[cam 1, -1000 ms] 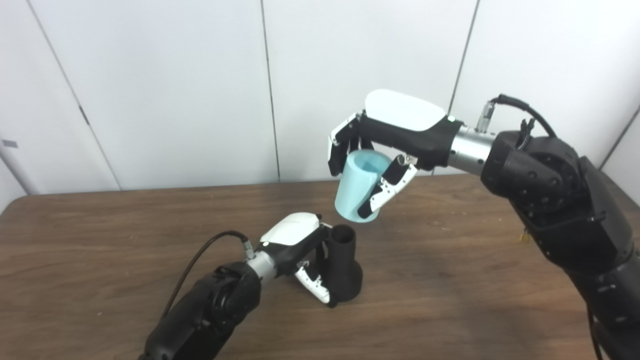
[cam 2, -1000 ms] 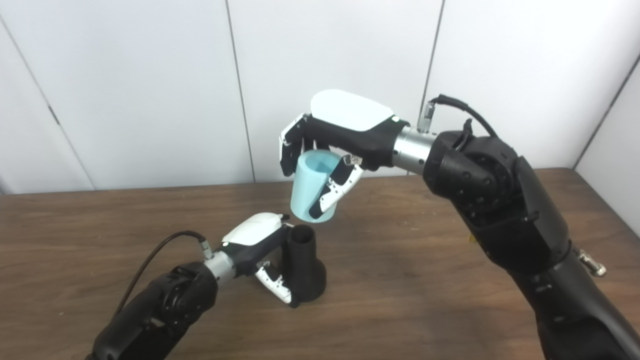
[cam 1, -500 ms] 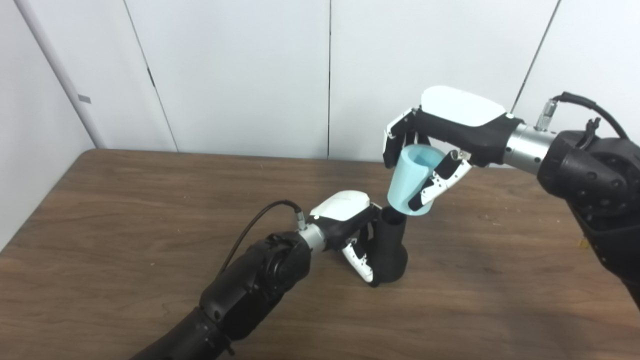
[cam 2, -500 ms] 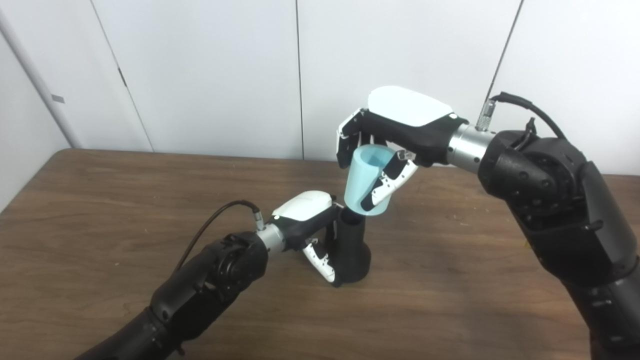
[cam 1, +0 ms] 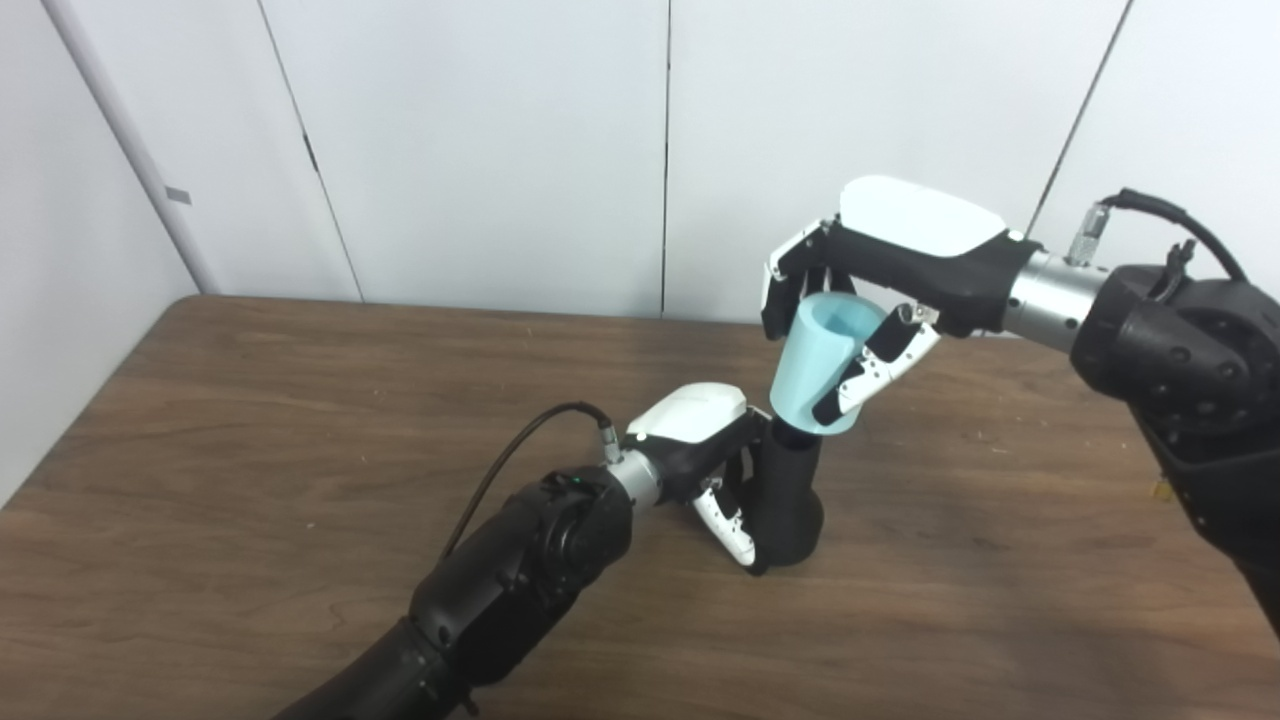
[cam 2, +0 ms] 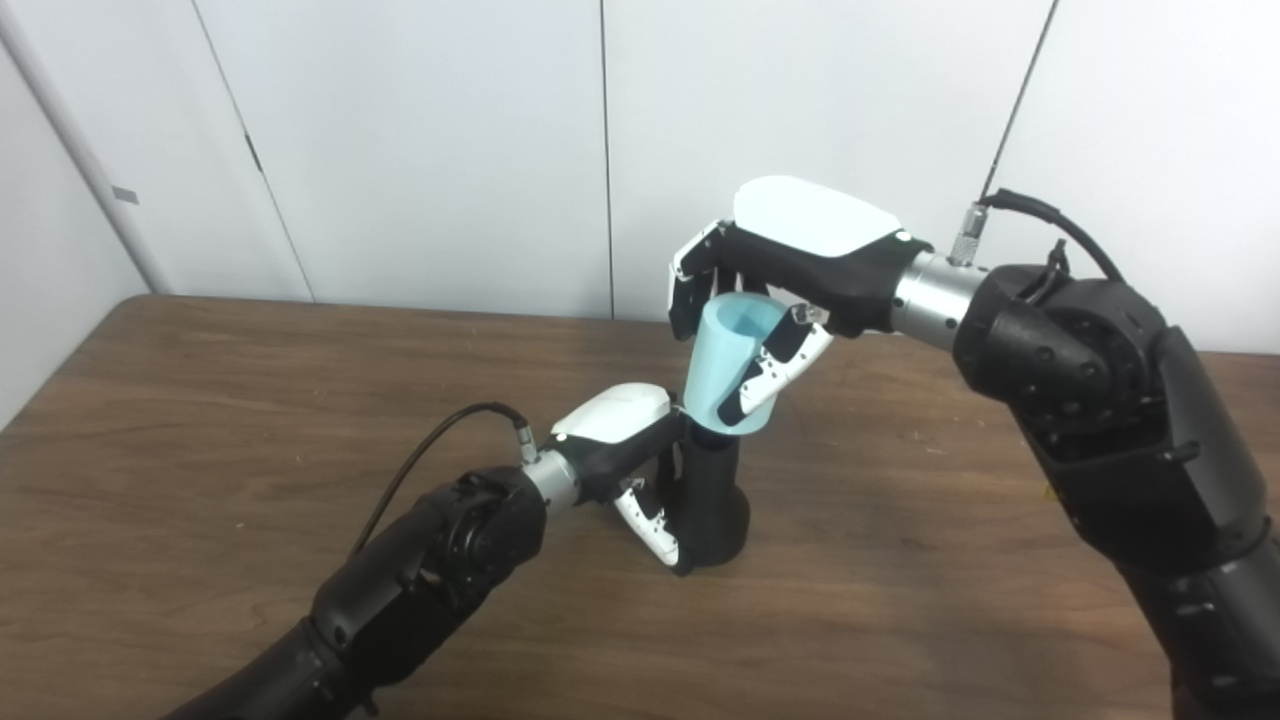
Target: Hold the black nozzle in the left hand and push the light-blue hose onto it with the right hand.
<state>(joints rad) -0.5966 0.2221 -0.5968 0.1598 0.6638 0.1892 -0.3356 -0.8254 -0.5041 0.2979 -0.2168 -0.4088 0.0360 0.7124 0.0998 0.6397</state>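
The black nozzle [cam 1: 788, 500] stands upright on the brown table [cam 1: 250, 420], wide base down. My left hand [cam 1: 705, 450] is shut around its left side. My right hand [cam 1: 880, 270] is shut on the light-blue hose [cam 1: 820, 365], a short tapered tube held tilted, open end up. The hose's lower end sits over the nozzle's top, hiding the nozzle's mouth. The same shows in the right eye view: nozzle [cam 2: 712, 500], hose [cam 2: 728, 365], left hand [cam 2: 625, 445], right hand [cam 2: 790, 260].
A white panelled wall [cam 1: 500, 140] stands behind the table's far edge. A black cable [cam 1: 520, 450] loops from my left wrist over the table. The table's left edge is at the left of both views.
The camera has turned left since a second ago. My right hand has brought the hose down and left; its lower end now covers the nozzle's top. My left hand has kept its hold.
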